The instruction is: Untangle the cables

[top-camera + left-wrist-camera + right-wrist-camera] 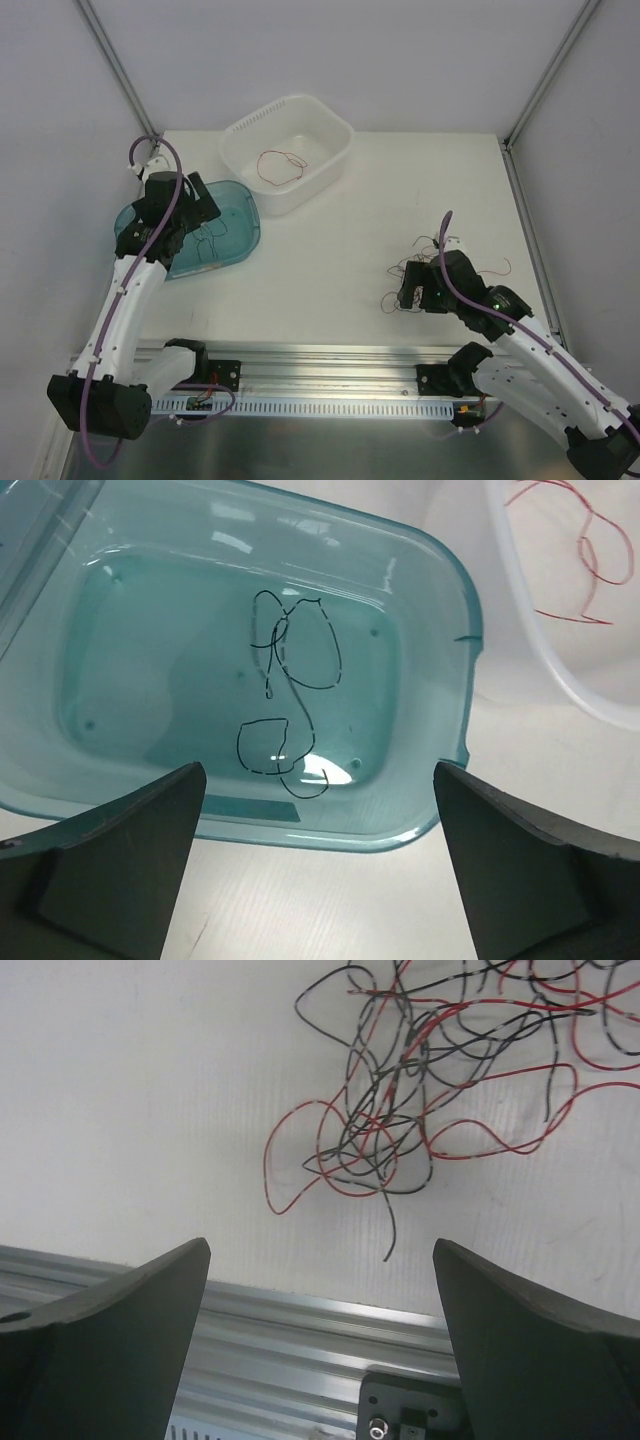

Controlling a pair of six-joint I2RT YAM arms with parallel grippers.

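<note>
Tangle of red and black cables [400,1110] in the upper right of the right-wrist view, lying flat on the white table [130,1110] — ahead of the right gripper [320,1252] and offset toward its right finger. No single long axis is shown by the clump; loose ends are trailed toward the lower centre, one black end being nearest the jaws. In the overhead view the clump is seen at the right of the frame, just beyond the right gripper, while the left gripper [320,770] is well apart at the left; the right arm is therefore judged the nearer. The right jaws are spread wide, nothing is gripped, and no wire is touched. The left jaws are likewise spread wide and empty above the teal tray [455,690], in which a lone black strand [295,680] is laid in loops. A lone red strand [281,165] is seen in the white basin [335,140] at the top centre of the overhead view.
</note>
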